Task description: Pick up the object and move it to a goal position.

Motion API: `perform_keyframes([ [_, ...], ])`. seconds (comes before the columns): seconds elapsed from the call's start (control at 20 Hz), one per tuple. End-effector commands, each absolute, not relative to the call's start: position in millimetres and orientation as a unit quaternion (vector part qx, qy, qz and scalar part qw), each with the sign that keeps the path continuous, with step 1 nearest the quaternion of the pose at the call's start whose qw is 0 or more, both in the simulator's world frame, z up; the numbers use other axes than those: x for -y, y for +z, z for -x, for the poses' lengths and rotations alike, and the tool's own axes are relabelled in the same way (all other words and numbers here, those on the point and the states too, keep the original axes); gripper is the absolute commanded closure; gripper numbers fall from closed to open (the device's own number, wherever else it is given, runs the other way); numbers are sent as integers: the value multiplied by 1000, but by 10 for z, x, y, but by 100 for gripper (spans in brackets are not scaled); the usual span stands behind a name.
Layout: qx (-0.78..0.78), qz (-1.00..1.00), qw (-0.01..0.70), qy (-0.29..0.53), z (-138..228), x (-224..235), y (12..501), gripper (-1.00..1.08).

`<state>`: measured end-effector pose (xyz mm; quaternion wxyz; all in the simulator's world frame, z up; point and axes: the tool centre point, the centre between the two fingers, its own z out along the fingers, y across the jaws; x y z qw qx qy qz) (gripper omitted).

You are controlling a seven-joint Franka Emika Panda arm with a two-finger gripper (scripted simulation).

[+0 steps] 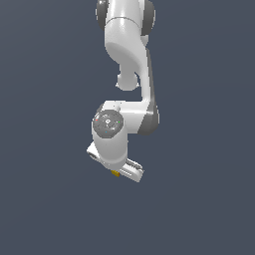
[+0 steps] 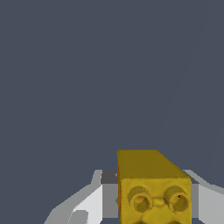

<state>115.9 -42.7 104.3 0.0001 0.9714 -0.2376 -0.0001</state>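
Since it must travel to a goal, I am pinching the small yellow-orange studded block (image 2: 153, 192) in my white claw (image 1: 119, 168).

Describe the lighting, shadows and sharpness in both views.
Exterior view: flat, even light, soft shading on the white arm, no cast shadow on the plain dark background; the yellow block is a tiny sliver under the gripper. Wrist view: the block is large and slightly soft-edged, its top darker than its front; no glare.

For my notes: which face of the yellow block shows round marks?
The yellow block shows round marks only on its face toward the wrist camera; its other visible face is plain.
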Motion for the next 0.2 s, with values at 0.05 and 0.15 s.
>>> perform_keyframes([
  [0.05,237,-971,0,0,-1191,447,1066,108],
  [0.15,237,-971,0,0,-1195,450,1068,108],
])
